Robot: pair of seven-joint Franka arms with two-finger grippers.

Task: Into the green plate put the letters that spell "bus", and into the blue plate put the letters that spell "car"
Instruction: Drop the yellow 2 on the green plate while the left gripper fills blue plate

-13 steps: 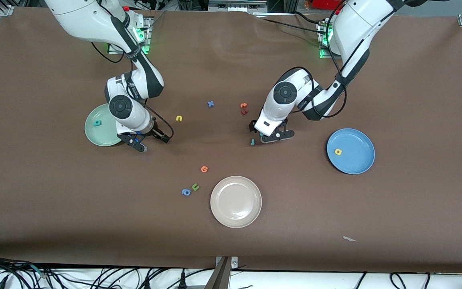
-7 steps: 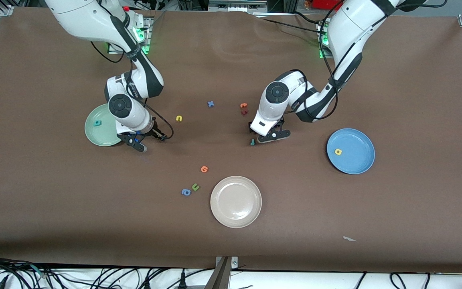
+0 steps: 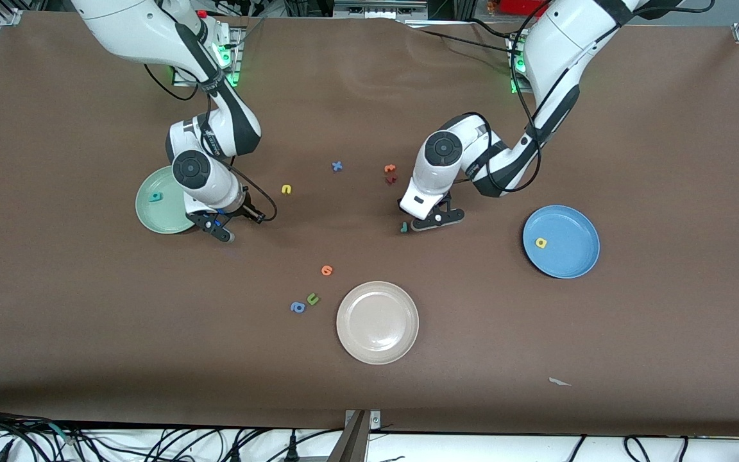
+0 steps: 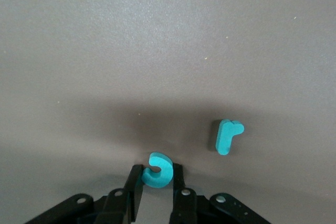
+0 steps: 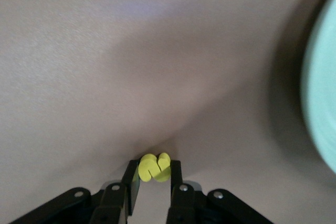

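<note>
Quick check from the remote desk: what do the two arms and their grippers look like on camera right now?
Both arms are glossy white Frankas with black joint bands and round dark caps on the wrist joints. Black cables loop loosely along each forearm, and green lights glow at both bases. The left gripper and right gripper are black, with slim two-finger jaws and silver screws on the finger mounts.

Green plate [image 5: 321, 87] blurred, edge-cropped.

High front camera faces both robots; wrist cameras look closely down at the table [image 3: 87, 308].
</note>
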